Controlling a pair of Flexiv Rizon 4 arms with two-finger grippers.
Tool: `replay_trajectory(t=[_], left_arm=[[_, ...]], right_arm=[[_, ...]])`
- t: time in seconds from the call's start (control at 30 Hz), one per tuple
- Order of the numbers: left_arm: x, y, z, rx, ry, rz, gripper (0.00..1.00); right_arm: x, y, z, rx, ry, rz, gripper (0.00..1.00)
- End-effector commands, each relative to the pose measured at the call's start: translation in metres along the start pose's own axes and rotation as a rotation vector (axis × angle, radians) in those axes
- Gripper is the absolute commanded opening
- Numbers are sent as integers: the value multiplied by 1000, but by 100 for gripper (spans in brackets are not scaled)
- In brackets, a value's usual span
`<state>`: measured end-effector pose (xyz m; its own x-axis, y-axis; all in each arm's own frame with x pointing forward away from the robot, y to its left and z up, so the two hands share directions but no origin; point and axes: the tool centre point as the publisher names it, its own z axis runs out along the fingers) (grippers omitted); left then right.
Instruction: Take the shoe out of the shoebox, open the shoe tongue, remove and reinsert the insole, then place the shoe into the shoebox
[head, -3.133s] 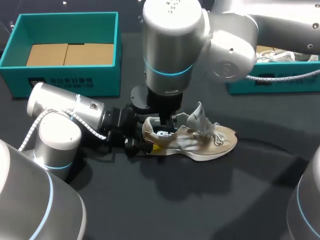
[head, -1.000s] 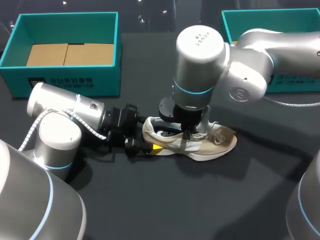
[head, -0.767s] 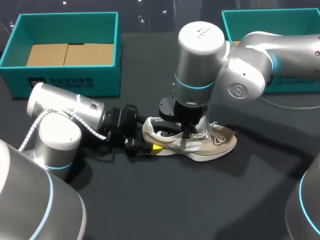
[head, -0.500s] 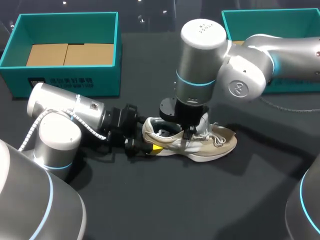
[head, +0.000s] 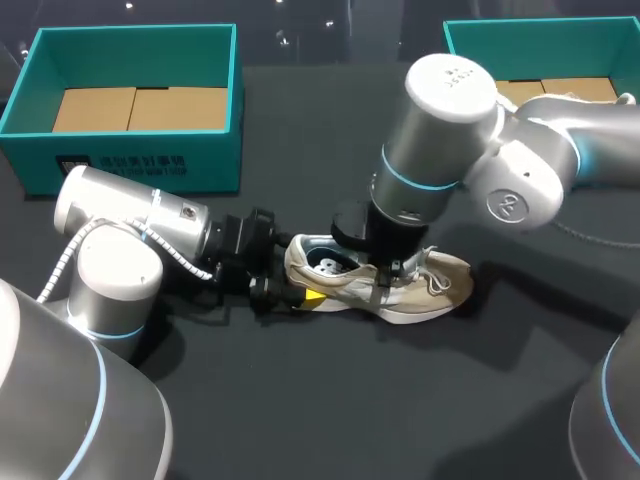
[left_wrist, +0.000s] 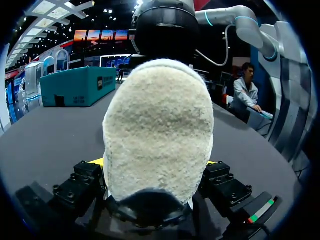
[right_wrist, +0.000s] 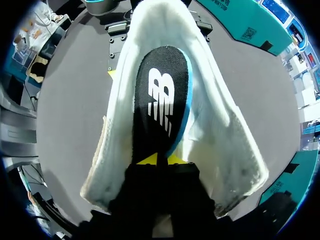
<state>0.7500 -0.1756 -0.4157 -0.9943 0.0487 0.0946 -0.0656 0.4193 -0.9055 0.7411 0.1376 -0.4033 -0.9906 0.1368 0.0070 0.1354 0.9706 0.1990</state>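
Looking down from the head view, you find the shoe (head: 440, 283) lying on its sole on the dark bench (head: 300, 400), toe toward your right arm's side, well apart from both boxes; the left end effector (head: 300, 287) lies low on the bench and clamps the heel from two sides, so it is holding the shoe; in the left wrist view the fuzzy heel (left_wrist: 157, 130) fills the space between the fingers, a sliver of yellow showing at either flank. Your right arm hangs over the middle of the shoe with its end effector (head: 385, 283) dipped into the opening; in the right wrist view its yellow tips stand narrow, almost together, set down on the near end of the black, blue-edged insole (right_wrist: 160, 100), which lies flat inside the white lining. The left box (head: 130, 165) sits at the far left of the bench with brown card on its floor; the right box (head: 520, 35) sits at the far right, partly behind your right arm.
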Motion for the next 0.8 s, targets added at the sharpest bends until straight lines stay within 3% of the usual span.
replay_trajectory(t=[0.03, 0.3, 0.8], left_arm=[[0, 3, 2, -2, 0, -1, 0], [0, 3, 2, -2, 0, -1, 0], [0, 3, 2, -2, 0, -1, 0]], right_arm=[[4, -21, -9, -131, 1, -33, 0], [-5, -19, -23, -291, 16, -157, 0], [-10, 42, -52, -313, 24, -407, 0]])
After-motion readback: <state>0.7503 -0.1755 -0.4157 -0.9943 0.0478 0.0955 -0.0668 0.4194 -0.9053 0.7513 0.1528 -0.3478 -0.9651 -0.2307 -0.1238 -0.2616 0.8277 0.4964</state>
